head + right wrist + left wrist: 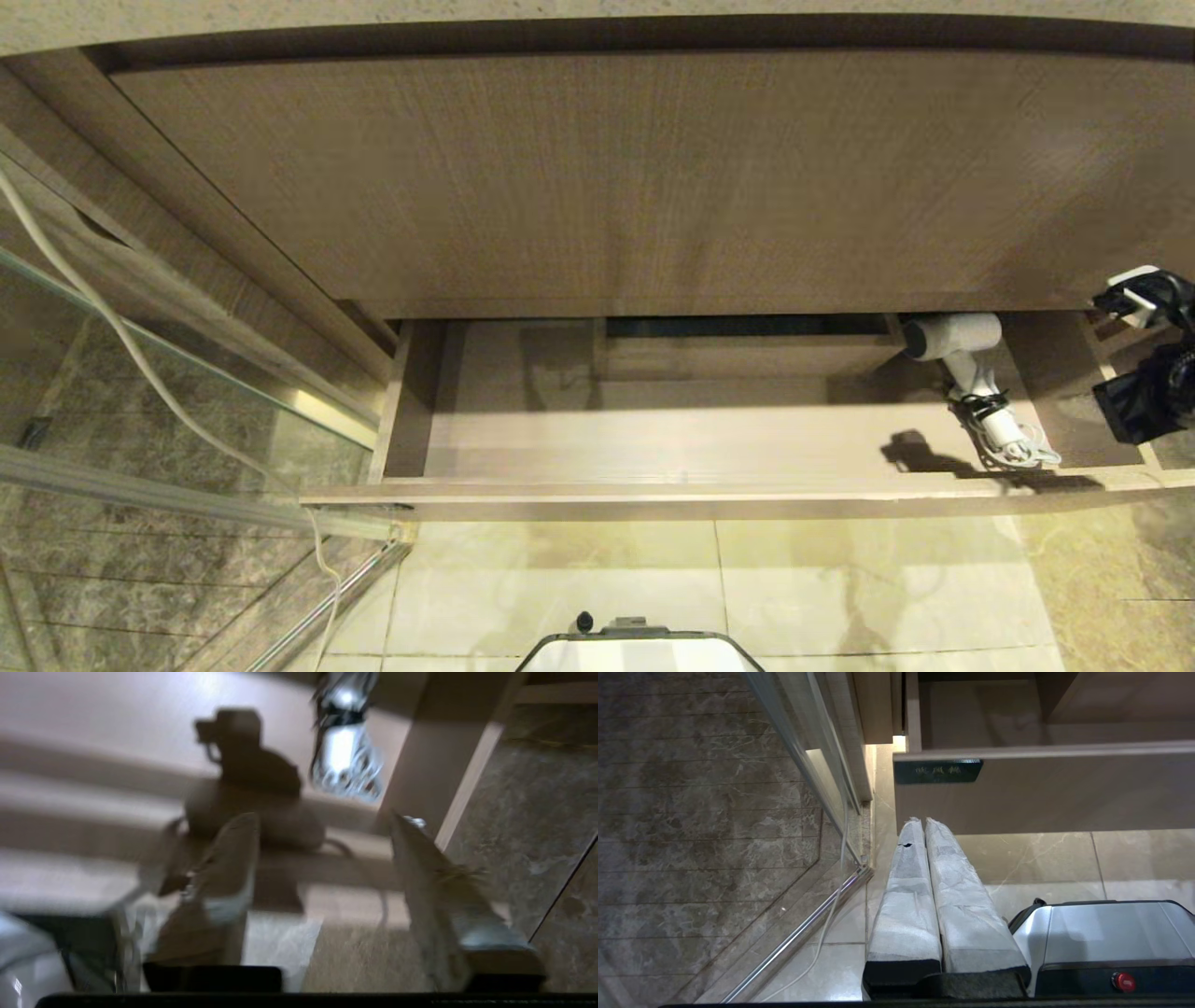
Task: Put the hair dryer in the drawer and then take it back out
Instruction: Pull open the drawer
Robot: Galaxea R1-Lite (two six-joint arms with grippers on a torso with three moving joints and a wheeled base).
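The drawer (pixel 709 448) is standing pulled well out from under the tall wood panel (pixel 653 177), its flat front hanging over the tiled floor (pixel 709 579), which is leaving its whole inside open from above for dropping a thing in and lifting it out again. A boxed cut-out (pixel 747 329) is sitting at the back of it. The dryer (pixel 966 373) is lying in the drawer's right end, barrel toward the back beside the cut-out, handle pointing to the front, cord (pixel 1013 448) bundled at the handle's end; judging by this, the putting-in part looks done and the taking-out is to come.

The right gripper (pixel 327 896) is hanging at the drawer's right edge, to the right of the dryer and apart from it. Its fingers (pixel 224 872) are standing spread with nothing between them, and the wrist view is showing the cord bundle beyond the tips, so the handle is lying ahead of the hand and not within the gap.

The left gripper (pixel 924 826) is sitting parked low in front of the drawer's labelled front, its fingers (pixel 906 891) pressed together on nothing.
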